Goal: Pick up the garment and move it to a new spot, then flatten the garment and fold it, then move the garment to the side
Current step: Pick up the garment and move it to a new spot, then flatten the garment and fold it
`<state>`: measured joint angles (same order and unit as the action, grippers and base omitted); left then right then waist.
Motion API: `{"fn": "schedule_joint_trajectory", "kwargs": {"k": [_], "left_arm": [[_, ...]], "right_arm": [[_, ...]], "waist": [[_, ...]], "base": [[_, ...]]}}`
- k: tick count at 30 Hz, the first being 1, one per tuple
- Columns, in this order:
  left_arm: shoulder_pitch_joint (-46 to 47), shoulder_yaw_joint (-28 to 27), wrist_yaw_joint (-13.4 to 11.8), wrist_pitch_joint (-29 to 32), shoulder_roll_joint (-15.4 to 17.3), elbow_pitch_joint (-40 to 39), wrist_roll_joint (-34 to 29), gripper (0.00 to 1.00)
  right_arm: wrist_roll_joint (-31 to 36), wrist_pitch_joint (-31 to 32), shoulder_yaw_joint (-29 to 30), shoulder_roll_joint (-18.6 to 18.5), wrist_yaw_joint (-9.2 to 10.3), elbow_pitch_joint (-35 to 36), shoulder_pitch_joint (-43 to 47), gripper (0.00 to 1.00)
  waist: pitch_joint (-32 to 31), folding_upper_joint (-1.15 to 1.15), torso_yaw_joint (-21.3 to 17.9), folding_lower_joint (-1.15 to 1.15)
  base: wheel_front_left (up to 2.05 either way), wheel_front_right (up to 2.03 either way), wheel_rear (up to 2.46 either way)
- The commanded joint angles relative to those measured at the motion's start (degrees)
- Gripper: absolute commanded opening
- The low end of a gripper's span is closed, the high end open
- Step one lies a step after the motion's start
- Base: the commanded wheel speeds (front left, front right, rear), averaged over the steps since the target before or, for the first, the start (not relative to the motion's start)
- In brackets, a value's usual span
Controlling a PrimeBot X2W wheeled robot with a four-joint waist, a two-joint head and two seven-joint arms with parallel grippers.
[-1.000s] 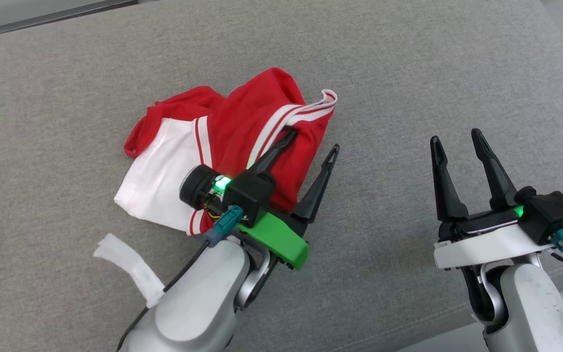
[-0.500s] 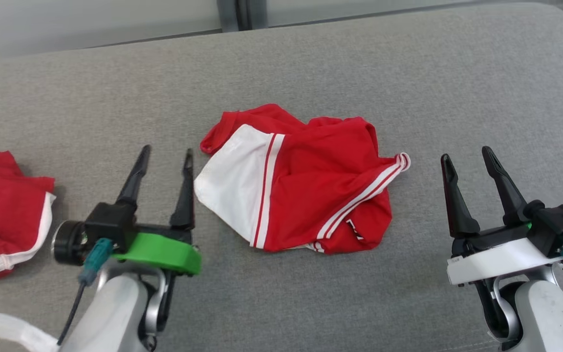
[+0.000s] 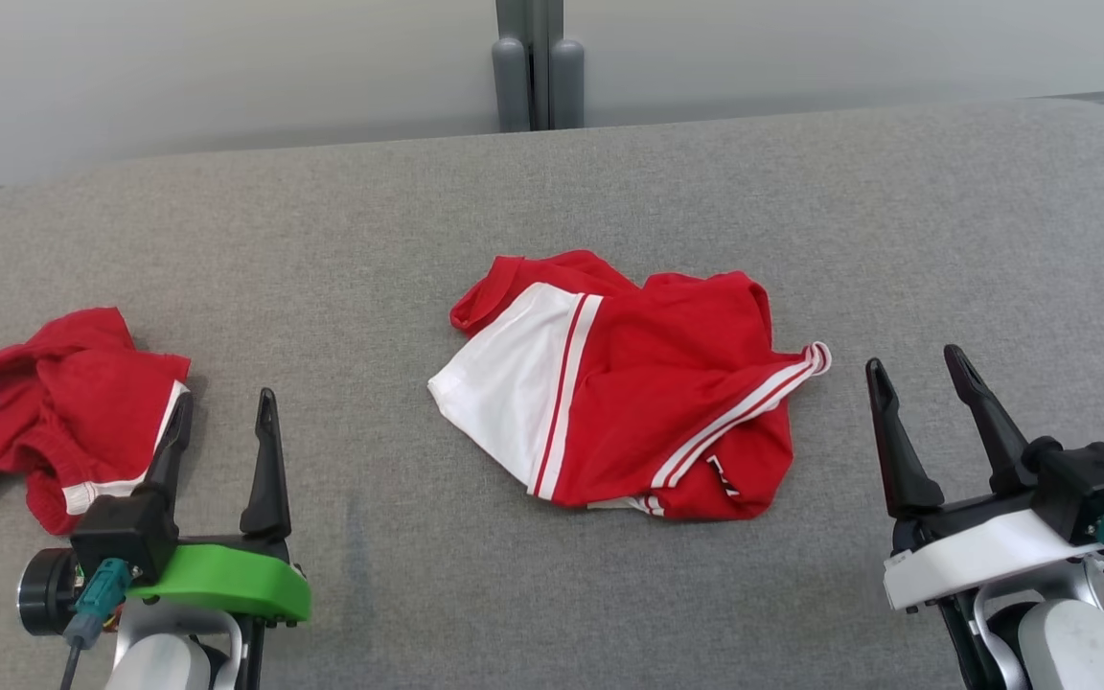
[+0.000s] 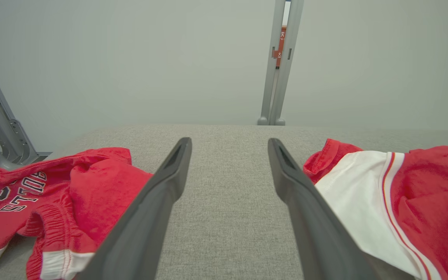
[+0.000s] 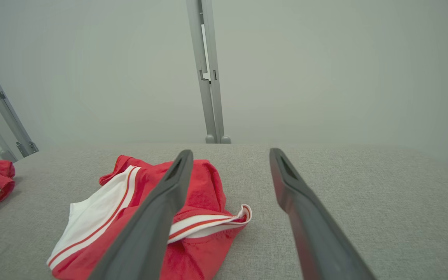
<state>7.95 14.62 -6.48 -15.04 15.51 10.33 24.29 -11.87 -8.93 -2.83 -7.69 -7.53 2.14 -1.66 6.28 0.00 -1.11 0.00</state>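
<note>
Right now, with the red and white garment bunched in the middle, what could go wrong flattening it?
The garment lies in overlapping layers, so a pinch may catch several at once and leave it bunched. The second red garment lies close by the left gripper; a sweep there might snag or drag it.

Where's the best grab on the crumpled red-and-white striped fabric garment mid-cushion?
Probably the white-striped hem corner of the red-and-white garment: it juts out on the robot's right and curls up off the grey cushion, a thin edge. Come in from the right with the open right gripper, which is nearest.
</note>
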Motion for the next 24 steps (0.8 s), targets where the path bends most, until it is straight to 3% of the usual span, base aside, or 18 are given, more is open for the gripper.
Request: {"fn": "schedule_joint_trajectory", "kwargs": {"k": [1,24], "left_arm": [[-1.07,-0.24,0.32,-0.19,-0.08,0.49,-0.64,1.00],[-3.04,-1.92,3.59,-0.19,-2.84,2.88,-4.25,1.00]], "right_arm": [[0.42,0.27,0.01,0.21,0.08,0.17,0.93,1.00],[0.25,2.63,-0.06,1.33,0.08,1.59,4.74,1.00]], "waist": [[-1.27,0.00,-0.07,0.00],[-3.90,0.00,-0.47,0.00]], "base": [[0.00,0.00,0.00],[0.00,0.00,0.00]]}}
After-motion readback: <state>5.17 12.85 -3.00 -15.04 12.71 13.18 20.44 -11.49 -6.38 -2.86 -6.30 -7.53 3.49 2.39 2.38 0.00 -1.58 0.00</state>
